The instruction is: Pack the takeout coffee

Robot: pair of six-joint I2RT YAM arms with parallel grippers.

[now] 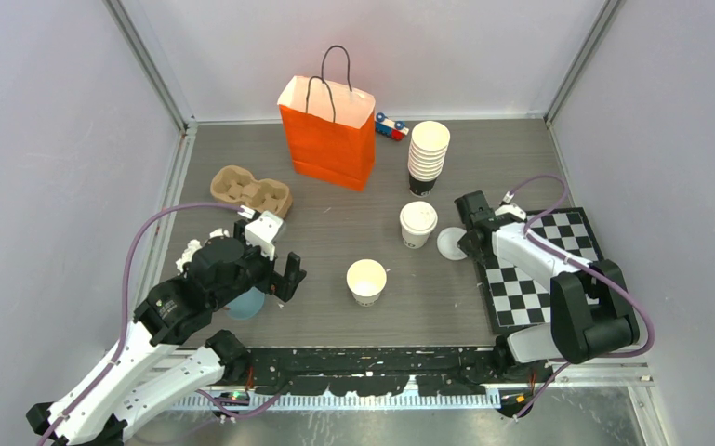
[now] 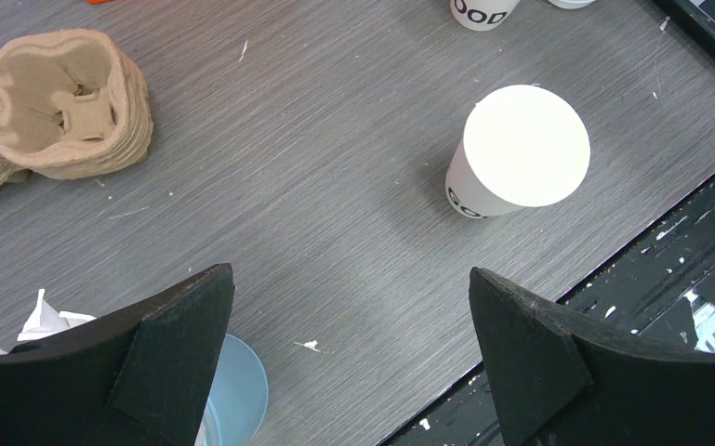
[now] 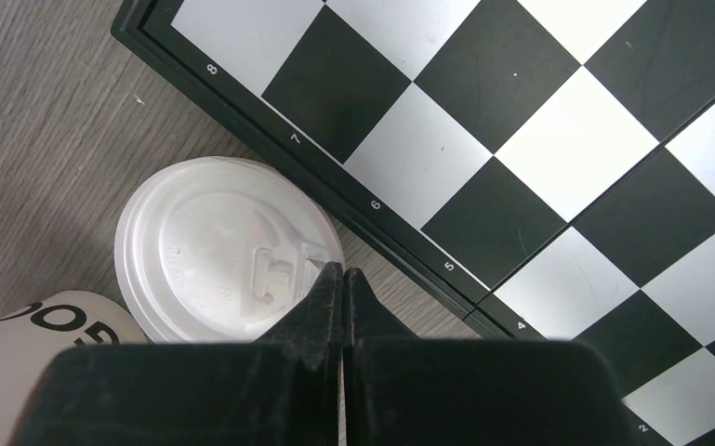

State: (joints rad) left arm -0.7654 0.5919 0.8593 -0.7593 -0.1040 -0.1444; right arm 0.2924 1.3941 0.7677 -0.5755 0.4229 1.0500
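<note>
A small white cup with its lid on stands mid-table. A loose white lid lies flat beside it, against the chessboard's left edge. A lidless white cup, cream inside, stands nearer the front. My right gripper is shut, its tips over the loose lid's right rim; whether they pinch the rim I cannot tell. My left gripper hangs wide open and holds nothing, left of the lidless cup. The orange bag stands upright at the back.
A cardboard cup carrier lies at the left. A blue cup sits under my left gripper. A stack of nested cups and a small toy stand right of the bag. The chessboard lies at the right.
</note>
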